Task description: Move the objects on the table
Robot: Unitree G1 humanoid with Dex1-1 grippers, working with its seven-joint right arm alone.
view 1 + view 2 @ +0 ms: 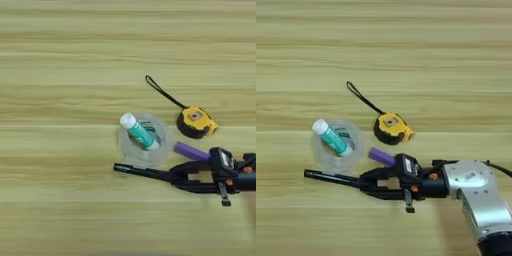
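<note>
The marker (333, 177) looks to be pinched at its right end by the fingers (378, 174), which are closed down onto it, so most of its length is left sticking out to the left, low over the worktop (406, 45), or maybe resting on it, hard to call. Just above its free end, the clear tape roll (356, 150) is lying flat with the glue stick (332, 138) propped across it, white cap pointing up-left. The purple cylinder (381, 156) is tucked right against the top of the fingers, partly hidden behind them, and the tape measure (392, 128) is sat just beyond that, with its strap (363, 100) trailing off up-left. So here's where trouble can be expected: with the marker held that far from its middle, a lot of leverage is handed to the long free end, and it could be twisted in the grip or dropped if the tip gets dragged along the wood. Any swing upward and the tape roll probably gets clipped, with the glue stick rolled off it. The cylinder could also get nudged and sent rolling when the black gripper is shifted, since it's basically touching. The tape measure is likely out of harm's way unless the strap gets snagged.
</note>
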